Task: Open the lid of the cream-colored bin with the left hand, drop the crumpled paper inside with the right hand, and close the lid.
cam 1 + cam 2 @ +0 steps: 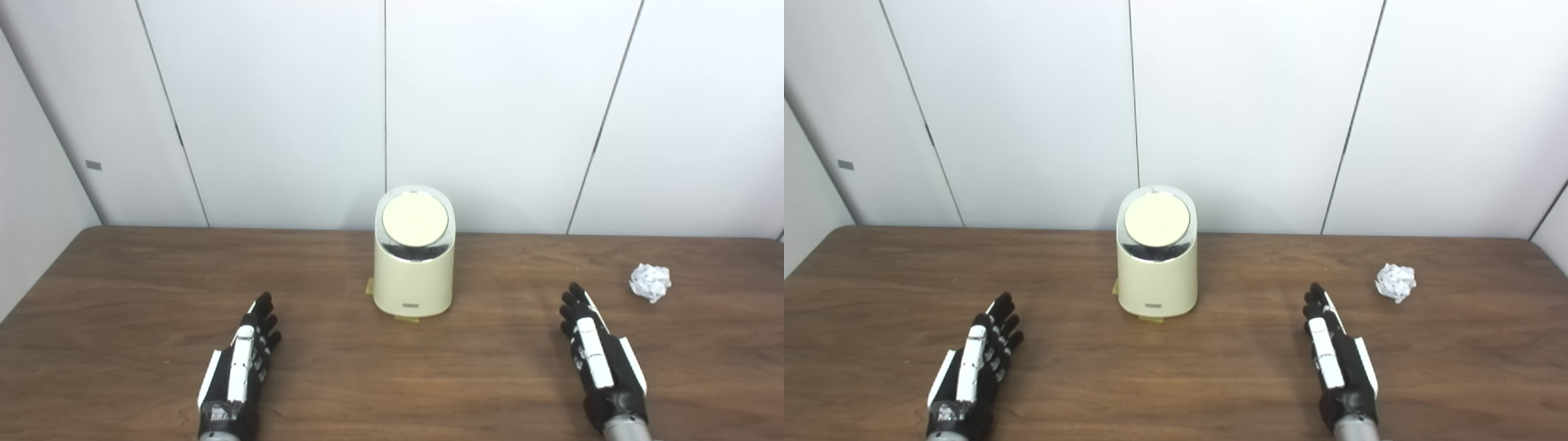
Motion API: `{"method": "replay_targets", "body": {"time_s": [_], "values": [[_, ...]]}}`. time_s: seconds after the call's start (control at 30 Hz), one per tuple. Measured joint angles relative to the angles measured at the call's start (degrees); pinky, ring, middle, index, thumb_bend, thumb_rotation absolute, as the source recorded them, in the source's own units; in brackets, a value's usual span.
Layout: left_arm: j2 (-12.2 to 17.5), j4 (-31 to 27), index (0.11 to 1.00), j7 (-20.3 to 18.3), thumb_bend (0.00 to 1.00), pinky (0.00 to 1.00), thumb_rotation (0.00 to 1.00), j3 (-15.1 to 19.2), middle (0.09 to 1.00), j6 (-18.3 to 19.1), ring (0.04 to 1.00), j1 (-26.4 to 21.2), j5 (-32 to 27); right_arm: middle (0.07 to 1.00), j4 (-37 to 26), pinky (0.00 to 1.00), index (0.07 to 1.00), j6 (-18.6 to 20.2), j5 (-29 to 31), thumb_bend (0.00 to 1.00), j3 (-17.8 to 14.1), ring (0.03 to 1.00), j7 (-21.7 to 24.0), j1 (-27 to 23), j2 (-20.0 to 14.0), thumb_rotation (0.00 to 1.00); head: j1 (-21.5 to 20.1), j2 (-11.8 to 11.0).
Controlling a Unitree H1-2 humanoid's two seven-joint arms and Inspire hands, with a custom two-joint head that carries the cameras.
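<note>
Right hand (601, 361) empty, crumpled paper (650, 282) near, apart

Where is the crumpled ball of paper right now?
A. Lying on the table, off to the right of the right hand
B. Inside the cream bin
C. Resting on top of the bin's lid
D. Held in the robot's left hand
A. The crumpled paper lies alone on the wooden table, beyond and to the right of the open right hand, while the cream bin stands with its lid shut.
</note>
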Motion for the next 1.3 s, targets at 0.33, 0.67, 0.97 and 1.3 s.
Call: {"method": "replay_targets", "body": {"time_s": [0.33,0.67,0.97,1.3], "values": [[0.0,0.1,1.0,0.0,0.39,1.0,1.0,0.1,1.0,-0.1,1.0,0.0,0.0,0.958,0.0,0.92,0.966,0.0,-1.6,0.49,0.4,0.95,-0.2,0.0,-0.5,0.83,-0.1,-0.1],[0.7,0.5,1.0,0.1,0.45,1.0,0.72,0.0,1.0,0.9,1.0,-0.9,0.1,0.962,0.6,0.94,0.97,-0.5,-1.4,0.5,0.5,0.952,-0.1,-0.2,-0.5,0.82,1.8,-0.5],[3.5,-2.8,1.0,3.3,0.71,0.95,0.42,-0.5,0.96,8.2,0.953,-9.0,7.0,0.959,2.3,0.96,0.964,-1.3,-0.2,0.49,0.3,0.948,0.0,-1.3,-0.4,0.79,2.7,-0.4],[7.6,-3.5,0.978,2.3,0.89,0.9,0.38,-6.9,0.931,18.8,0.921,-26.0,16.9,0.965,3.4,0.98,0.971,-1.6,1.4,0.53,0.2,0.948,0.2,-2.3,-0.1,0.81,2.9,-0.4]]}}
